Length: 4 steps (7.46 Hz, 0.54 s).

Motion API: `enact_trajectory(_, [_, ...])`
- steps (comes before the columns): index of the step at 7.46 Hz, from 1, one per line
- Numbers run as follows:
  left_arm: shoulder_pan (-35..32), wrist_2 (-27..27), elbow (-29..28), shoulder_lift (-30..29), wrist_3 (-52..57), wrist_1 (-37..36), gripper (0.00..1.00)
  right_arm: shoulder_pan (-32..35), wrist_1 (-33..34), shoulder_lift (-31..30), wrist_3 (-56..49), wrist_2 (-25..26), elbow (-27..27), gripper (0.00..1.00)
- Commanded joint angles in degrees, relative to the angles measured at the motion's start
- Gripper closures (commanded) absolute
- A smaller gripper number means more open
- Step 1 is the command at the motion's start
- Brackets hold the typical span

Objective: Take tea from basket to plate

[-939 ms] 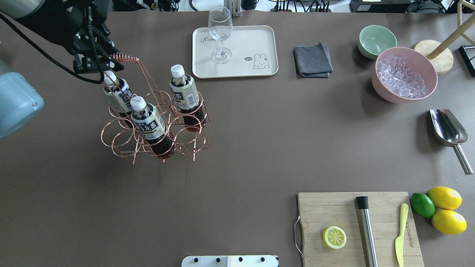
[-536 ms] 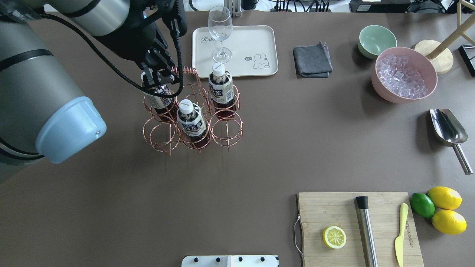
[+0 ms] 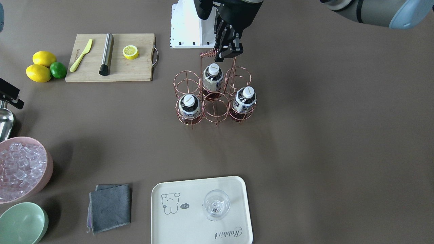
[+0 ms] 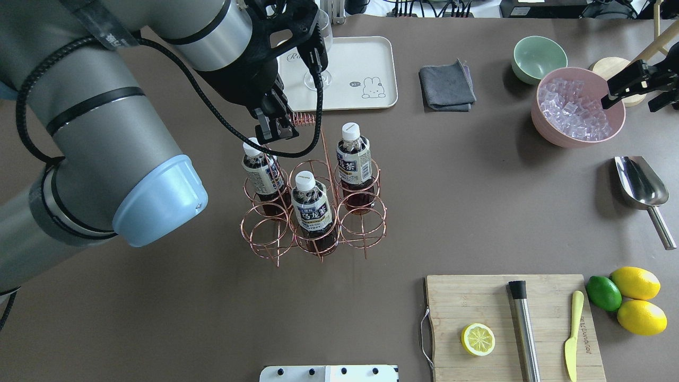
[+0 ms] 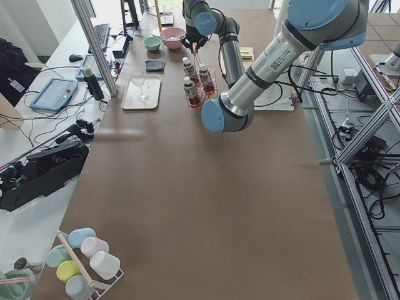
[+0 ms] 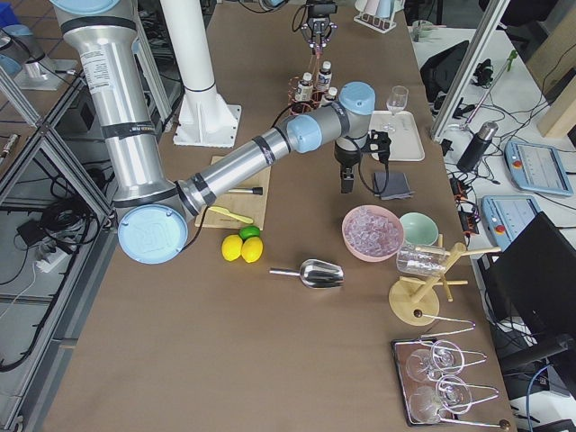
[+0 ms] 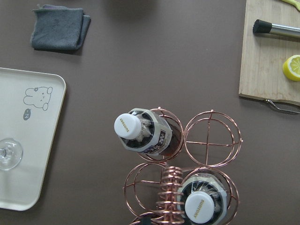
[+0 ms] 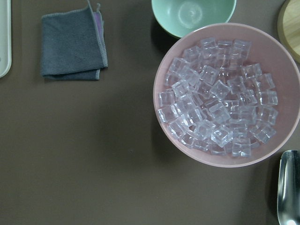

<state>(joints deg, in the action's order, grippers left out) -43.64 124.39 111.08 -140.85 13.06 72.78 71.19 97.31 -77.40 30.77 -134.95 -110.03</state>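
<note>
Left gripper (image 4: pixel 273 128) is clamped on the coiled handle of the basket (image 4: pixel 339 227), pinching the coil's end and holding nothing else. Three tea bottles (image 4: pixel 313 209) stand upright in the basket's cells: two in the row away from the robot, one in the near middle cell. The other three cells are empty.

The plate (image 4: pixel 371 63) lies just beyond the basket and carries only a stemmed glass (image 3: pixel 216 205).

Right gripper (image 4: pixel 632 91) hangs well off to the basket's right over the pink bowl (image 4: pixel 551 132), fingers spread, empty.

We judge nothing is delivered yet. What's left is to let go of the handle, grip a bottle, lift it clear of its ring, and set it beside the glass.
</note>
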Motion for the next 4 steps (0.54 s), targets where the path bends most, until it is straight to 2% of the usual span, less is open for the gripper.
enact_trajectory(1, [1.3,-1.1,0.0,0.0,-0.8,0.1,1.0,-4.0,-1.8,0.0,2.7,-2.8,-2.2,0.0])
enact_trajectory(2, [1.5,-1.1,-0.2,0.0,-0.8,0.1,1.0,-5.5,-2.2,0.3,12.6,-10.3,-0.8,0.0])
enact_trajectory(4, [2.5,-1.2,-1.8,-0.2,-0.8,0.1,1.0,-8.4,-2.1,7.1,27.2,-10.9,1.4,0.0])
